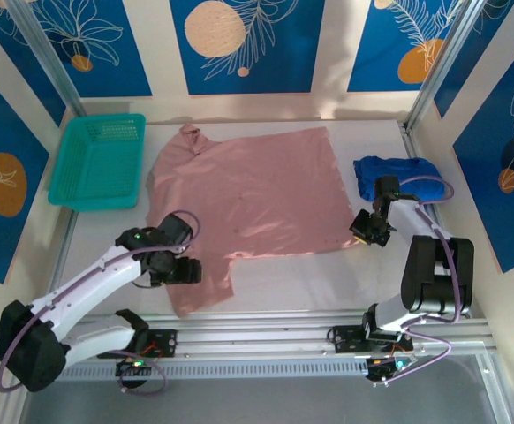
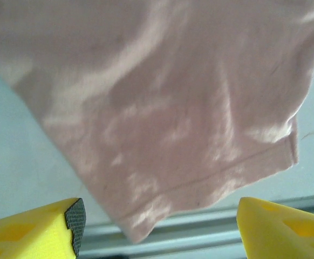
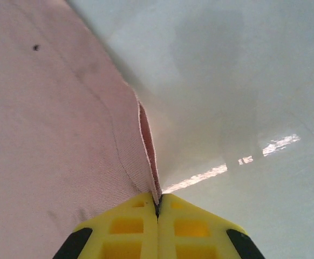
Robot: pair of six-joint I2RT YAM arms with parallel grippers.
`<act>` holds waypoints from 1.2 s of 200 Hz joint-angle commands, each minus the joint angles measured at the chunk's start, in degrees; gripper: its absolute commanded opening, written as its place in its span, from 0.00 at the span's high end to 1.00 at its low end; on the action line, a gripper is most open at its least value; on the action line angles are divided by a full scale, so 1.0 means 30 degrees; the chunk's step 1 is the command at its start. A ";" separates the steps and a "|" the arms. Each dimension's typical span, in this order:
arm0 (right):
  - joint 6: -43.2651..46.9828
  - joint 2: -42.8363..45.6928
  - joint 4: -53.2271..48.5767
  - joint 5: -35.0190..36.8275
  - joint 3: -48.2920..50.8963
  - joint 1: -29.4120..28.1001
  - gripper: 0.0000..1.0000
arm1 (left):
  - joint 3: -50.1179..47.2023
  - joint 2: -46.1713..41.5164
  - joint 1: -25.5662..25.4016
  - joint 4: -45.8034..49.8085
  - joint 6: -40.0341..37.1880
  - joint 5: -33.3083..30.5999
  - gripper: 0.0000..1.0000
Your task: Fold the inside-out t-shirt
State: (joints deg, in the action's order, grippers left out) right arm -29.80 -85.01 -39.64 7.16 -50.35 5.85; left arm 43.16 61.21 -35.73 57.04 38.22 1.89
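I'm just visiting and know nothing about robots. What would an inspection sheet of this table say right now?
Surface: white table, metal rails along the near edge.
Job's things: pink t-shirt spread flat, one sleeve toward the near edge.
Clutter: teal basket far left; blue garment far right.
Grippers: left gripper jaws open above the sleeve; right gripper jaws shut on the t-shirt's edge.
Cables: purple loops on both arms.
Surroundings: blue leaf-print wall panels.

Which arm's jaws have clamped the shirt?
The right gripper: jaws shut on the pink t-shirt, at its edge. The left gripper hovers open above it.
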 commanded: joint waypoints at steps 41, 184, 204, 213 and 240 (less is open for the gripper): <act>0.0295 0.1083 0.0409 -0.1492 0.0282 0.0098 1.00 | -0.3570 0.0358 -0.1668 -0.0629 0.4608 0.1967 0.29; 0.0281 0.1296 0.0282 -0.1084 0.0567 0.0268 1.00 | -0.4741 0.1998 -0.1656 -0.3007 0.3578 0.1734 0.73; 0.0222 0.1355 0.0315 -0.1024 0.0734 0.0277 1.00 | -0.4544 0.1366 -0.1665 -0.2672 0.3764 0.1442 0.83; 0.0180 0.1399 0.0297 -0.1024 0.0790 0.0275 1.00 | -0.4498 0.1014 -0.1637 -0.2570 0.3854 0.1273 0.88; 0.0176 0.1654 0.0134 -0.0663 0.0749 0.0310 1.00 | -0.3935 -0.0155 -0.1539 -0.2111 0.3975 0.0357 1.00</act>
State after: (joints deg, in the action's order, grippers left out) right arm -29.76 -82.19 -38.22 4.43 -48.58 6.39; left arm 30.09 63.79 -40.27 49.01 49.50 5.78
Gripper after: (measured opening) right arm 0.057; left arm 0.038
